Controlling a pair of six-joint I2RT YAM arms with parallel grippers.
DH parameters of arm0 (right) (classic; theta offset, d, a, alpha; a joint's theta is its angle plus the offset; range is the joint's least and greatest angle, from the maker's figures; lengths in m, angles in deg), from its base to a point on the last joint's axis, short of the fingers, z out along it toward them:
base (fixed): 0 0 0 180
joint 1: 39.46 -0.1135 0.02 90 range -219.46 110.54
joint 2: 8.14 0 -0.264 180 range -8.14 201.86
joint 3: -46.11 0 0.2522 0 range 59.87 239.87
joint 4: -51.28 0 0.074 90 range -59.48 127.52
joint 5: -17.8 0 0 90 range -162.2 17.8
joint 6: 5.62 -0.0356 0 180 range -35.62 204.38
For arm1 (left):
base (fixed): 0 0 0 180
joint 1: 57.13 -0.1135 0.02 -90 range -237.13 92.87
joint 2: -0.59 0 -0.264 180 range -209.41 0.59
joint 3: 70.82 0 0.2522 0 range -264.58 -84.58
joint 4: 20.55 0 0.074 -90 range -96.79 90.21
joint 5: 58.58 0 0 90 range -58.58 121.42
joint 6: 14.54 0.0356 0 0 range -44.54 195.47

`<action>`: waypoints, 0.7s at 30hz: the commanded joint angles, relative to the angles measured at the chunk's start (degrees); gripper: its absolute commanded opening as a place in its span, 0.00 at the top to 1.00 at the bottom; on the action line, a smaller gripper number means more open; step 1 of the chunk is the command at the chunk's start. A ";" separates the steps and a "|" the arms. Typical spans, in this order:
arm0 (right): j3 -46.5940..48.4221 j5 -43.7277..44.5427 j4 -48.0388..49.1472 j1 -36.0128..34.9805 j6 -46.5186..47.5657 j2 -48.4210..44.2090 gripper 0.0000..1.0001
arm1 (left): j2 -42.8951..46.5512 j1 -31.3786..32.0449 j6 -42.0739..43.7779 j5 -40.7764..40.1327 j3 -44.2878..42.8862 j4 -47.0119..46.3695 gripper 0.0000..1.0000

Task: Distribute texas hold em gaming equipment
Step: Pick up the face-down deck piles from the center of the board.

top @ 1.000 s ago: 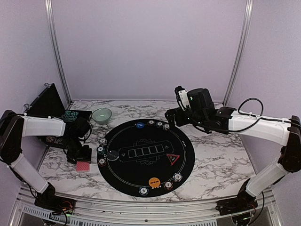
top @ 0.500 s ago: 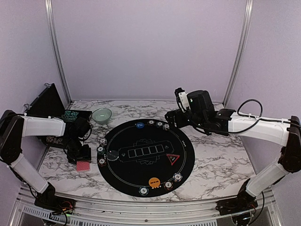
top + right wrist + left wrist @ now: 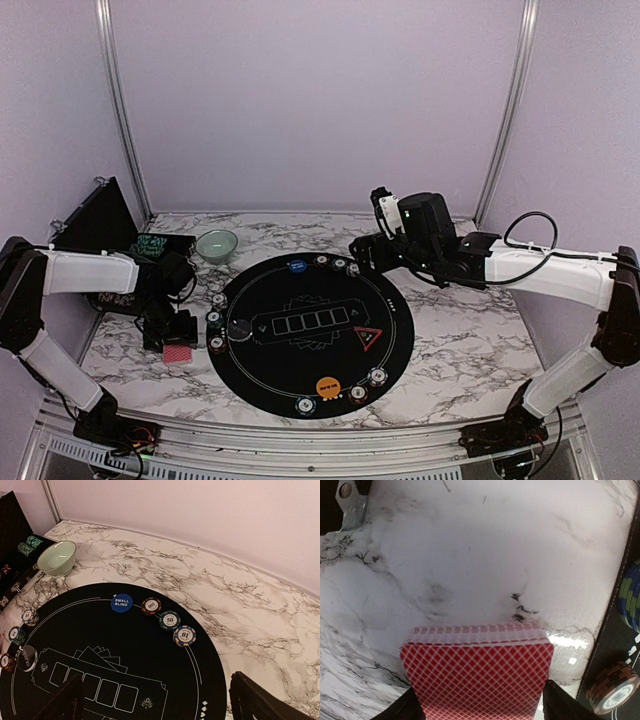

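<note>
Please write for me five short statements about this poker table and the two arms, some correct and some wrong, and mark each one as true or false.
1. The blue disc reads SMALL BLIND and lies on the black mat. True.
2. The teal bowl stands on the mat. False: it stands on the marble table, just off the mat's edge.
3. The right gripper holds a chip. False: its jaws stand wide open with nothing between them.
4. The deck of red-backed cards lies on the marble, off the mat. True.
5. The orange disc lies beside the blue disc. False: it lies at the mat's near edge, and the blue disc lies at its far edge.
</note>
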 commanded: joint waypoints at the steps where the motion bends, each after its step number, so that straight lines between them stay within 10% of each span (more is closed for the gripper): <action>1: 0.23 -0.46 1.82 0.24 0.22 -0.90 0.02 | -0.47 0.46 -1.90 1.63 2.84 3.47 0.20; 21: 0.58 -1.74 1.71 0.29 -0.13 -0.62 0.02 | -1.09 0.62 0.87 -1.35 0.65 4.15 0.46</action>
